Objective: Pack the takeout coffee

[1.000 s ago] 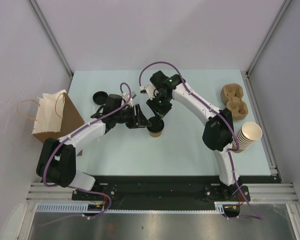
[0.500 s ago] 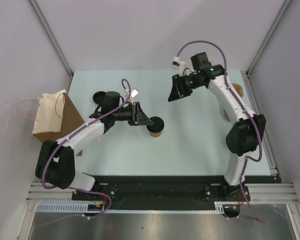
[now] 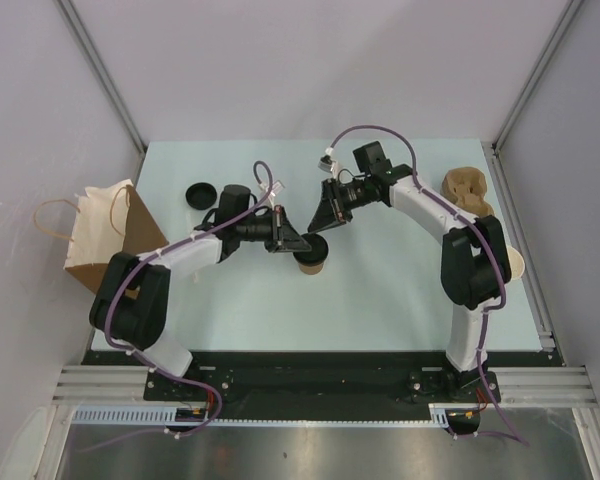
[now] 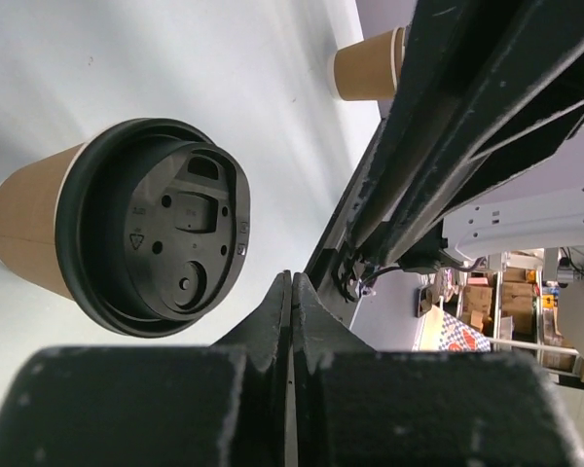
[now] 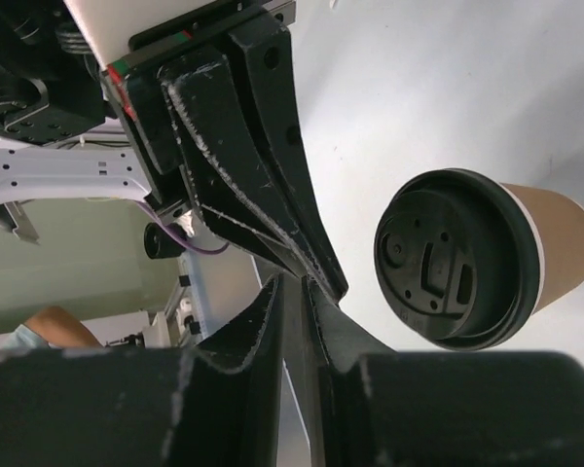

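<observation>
The takeout coffee (image 3: 312, 251), a small kraft-brown paper cup with a black lid, stands upright mid-table. My left gripper (image 3: 301, 244) sits just left of the lid, shut with nothing held; in the left wrist view its jaws (image 4: 292, 278) meet beside the lid (image 4: 156, 229). My right gripper (image 3: 321, 224) hangs just above and behind the cup, a narrow gap between its empty jaws (image 5: 292, 280). The right wrist view shows the lidded cup (image 5: 462, 258) to the right of the fingertips and the left gripper's fingers (image 5: 253, 146) beyond them.
A brown paper bag (image 3: 105, 235) with handles lies at the table's left edge. A loose black lid (image 3: 200, 193) rests behind the left arm. A pulp cup carrier (image 3: 467, 190) sits far right, and a stack of lidless cups (image 3: 516, 262) peeks from behind the right arm.
The right arm pulled away toward the back of the table, then came back beside the cup, higher than before, with its jaws narrowed. The left gripper closed and slid closer to the cup.
</observation>
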Controlling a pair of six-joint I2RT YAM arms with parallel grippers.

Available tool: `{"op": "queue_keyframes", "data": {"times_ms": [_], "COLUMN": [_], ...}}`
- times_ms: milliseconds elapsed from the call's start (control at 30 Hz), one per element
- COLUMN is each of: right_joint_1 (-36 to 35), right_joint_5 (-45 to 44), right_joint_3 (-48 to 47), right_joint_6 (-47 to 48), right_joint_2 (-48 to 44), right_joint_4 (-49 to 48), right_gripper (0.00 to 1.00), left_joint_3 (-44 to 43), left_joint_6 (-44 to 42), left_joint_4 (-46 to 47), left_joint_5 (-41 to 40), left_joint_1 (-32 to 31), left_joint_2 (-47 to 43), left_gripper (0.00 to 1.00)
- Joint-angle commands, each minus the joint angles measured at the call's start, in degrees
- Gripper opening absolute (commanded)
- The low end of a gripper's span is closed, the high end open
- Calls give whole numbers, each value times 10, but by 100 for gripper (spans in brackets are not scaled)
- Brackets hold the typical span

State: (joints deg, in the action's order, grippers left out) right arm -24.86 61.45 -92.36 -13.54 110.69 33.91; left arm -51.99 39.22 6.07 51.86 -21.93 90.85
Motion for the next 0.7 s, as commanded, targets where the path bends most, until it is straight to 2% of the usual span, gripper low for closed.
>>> {"op": "queue_keyframes", "data": {"times_ms": [0, 667], "right_joint_1": [3, -4], "right_joint_5": [10, -57], "right_joint_3": [5, 7], "right_joint_6": [-17, 31], "right_joint_2": [23, 116], "right_joint_4": [-36, 8], "right_gripper": [16, 6], "left_joint_3": [-26, -23], "left_joint_6": [2, -20], "left_joint_4": [35, 39], "left_joint_5": [22, 5], "left_joint_1": [-3, 9], "left_joint_2": [13, 112], "left_gripper": [0, 0]}}
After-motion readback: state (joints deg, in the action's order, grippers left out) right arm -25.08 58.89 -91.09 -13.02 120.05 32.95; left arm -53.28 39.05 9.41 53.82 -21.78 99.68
